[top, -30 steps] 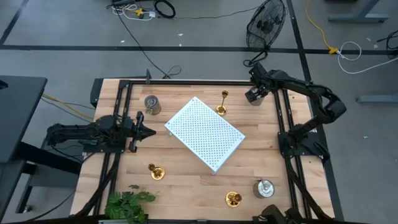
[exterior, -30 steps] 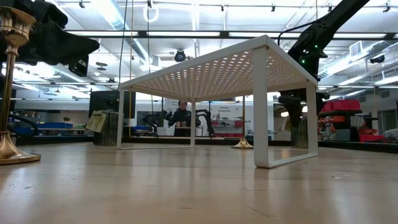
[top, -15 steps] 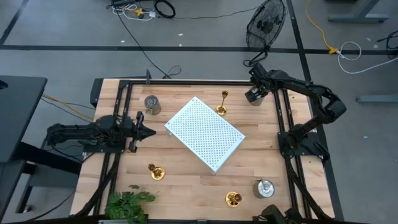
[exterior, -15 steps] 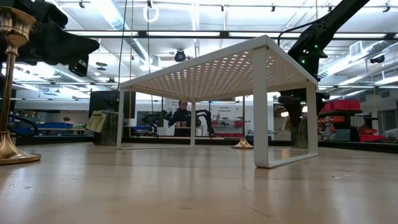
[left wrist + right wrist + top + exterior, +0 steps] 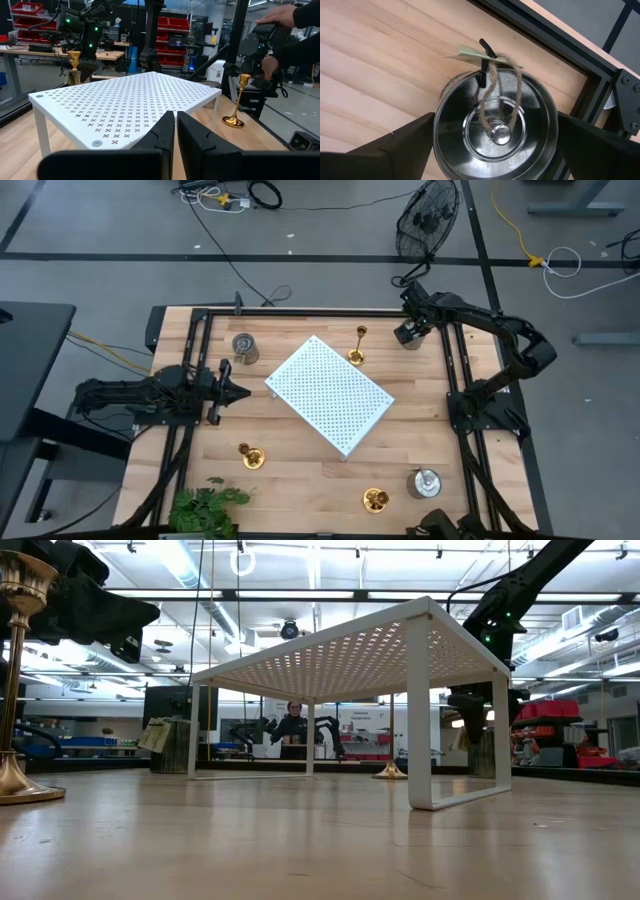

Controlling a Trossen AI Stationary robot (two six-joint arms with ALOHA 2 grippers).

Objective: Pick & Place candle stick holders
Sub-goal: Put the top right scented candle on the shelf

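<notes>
My right gripper [image 5: 410,332] [image 5: 495,122] hangs open, pointing steeply down over a squat silver candle stick holder [image 5: 495,132] at the table's far right corner. One finger stands on either side of it. Twine, a small black clip and a paper tag [image 5: 470,52] sit on its rim. Two more silver holders [image 5: 244,347] [image 5: 424,482] and three brass ones [image 5: 357,345] [image 5: 250,455] [image 5: 375,500] stand upright on their bases on the table. My left gripper [image 5: 240,391] [image 5: 176,130] waits shut and level at the table's left, holding nothing. My right gripper's two fingers [image 5: 405,145] stand close beside the silver holder's round wall [image 5: 440,145], one on each side, coming from above. I cannot tell whether they touch it. The holder stands upright on the table.
A white perforated board [image 5: 330,393] on legs fills the table's middle. A green plant [image 5: 205,508] sits at the near left corner. Black frame rails [image 5: 455,370] run along both sides. A person's hands [image 5: 280,17] show beyond the table's near side.
</notes>
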